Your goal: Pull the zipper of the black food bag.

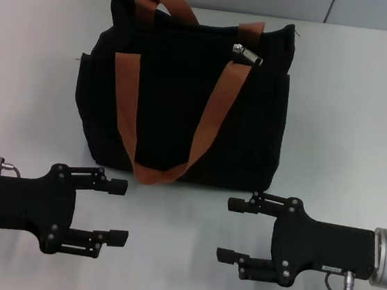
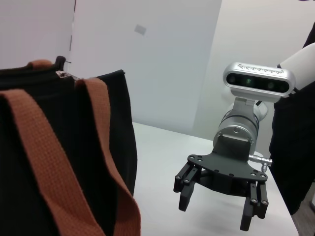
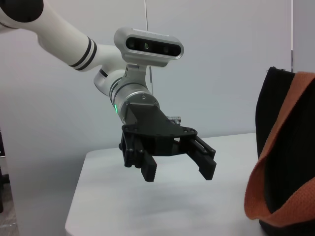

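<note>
The zipper, a small silver pull tab, sits upper centre-right in the head view, on the top edge of the black food bag beside an orange-brown strap. It lies almost straight above the right gripper (lower right, fingers spread, holding nothing), well apart. The left gripper, equally spread and empty at lower left, looks farther off, so the right arm probably suits the reach.
</note>
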{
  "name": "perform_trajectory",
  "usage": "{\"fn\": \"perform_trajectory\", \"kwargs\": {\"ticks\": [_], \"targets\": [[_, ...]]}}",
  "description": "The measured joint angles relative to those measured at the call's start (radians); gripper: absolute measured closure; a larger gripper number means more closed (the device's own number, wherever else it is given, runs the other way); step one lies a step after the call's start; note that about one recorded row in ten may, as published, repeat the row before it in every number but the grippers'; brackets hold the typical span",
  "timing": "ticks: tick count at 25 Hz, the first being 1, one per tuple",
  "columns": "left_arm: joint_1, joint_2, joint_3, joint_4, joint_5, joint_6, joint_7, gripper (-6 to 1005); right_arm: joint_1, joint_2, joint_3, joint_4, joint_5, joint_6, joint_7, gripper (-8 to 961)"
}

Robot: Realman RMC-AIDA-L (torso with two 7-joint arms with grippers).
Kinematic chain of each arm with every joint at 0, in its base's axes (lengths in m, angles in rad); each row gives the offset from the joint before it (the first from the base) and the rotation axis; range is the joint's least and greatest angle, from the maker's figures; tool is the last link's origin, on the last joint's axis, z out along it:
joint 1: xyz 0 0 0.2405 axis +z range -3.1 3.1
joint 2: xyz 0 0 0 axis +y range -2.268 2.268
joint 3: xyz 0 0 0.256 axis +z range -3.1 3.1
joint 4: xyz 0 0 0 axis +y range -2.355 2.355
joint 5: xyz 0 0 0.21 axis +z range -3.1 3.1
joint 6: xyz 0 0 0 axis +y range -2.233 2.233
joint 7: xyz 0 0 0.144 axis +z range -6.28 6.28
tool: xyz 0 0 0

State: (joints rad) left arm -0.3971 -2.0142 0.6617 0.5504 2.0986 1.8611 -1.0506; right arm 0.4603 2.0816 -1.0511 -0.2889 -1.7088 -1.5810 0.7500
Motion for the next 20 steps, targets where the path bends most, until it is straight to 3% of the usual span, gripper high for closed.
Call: {"fn": "perform_trajectory", "kwargs": {"ticks": [20], "targets": [[0.010,-0.003,0.002,-0.004,0.004,-0.004,0.024,229,-0.005,0.000,0.003,0.002,0.005,-0.002,-0.001,212]]}}
